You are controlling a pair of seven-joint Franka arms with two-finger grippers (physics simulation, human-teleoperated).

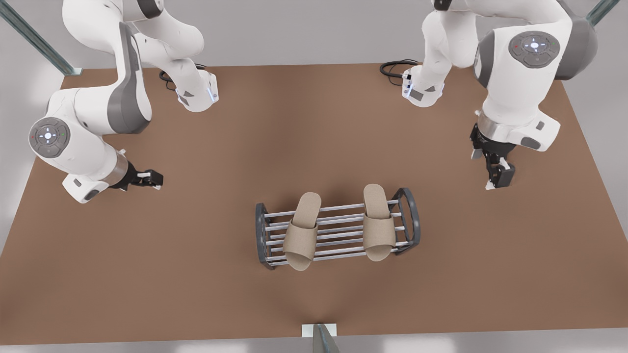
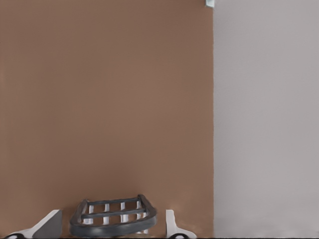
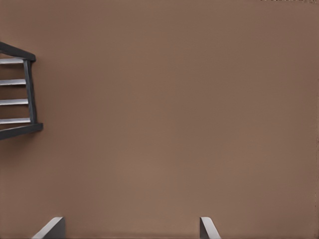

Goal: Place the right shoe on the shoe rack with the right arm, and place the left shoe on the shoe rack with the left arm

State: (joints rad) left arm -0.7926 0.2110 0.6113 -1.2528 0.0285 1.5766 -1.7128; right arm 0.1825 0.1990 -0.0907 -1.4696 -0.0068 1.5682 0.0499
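On the brown table (image 1: 147, 274), two slippers (image 1: 302, 230) across shoe rack (image 1: 338, 230), left end effector (image 1: 498, 179) and right end effector (image 1: 149, 179) both spread empty, well apart.

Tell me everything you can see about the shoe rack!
The shoe rack is low, with thin silver bars running lengthwise between two dark grey rounded end frames. It looks like metal. It stands upright on the brown table, near the middle. Two beige slippers lie across its bars, toes pointing at the camera: one slipper on the front view's left, the other slipper on its right. Neither gripper touches it.
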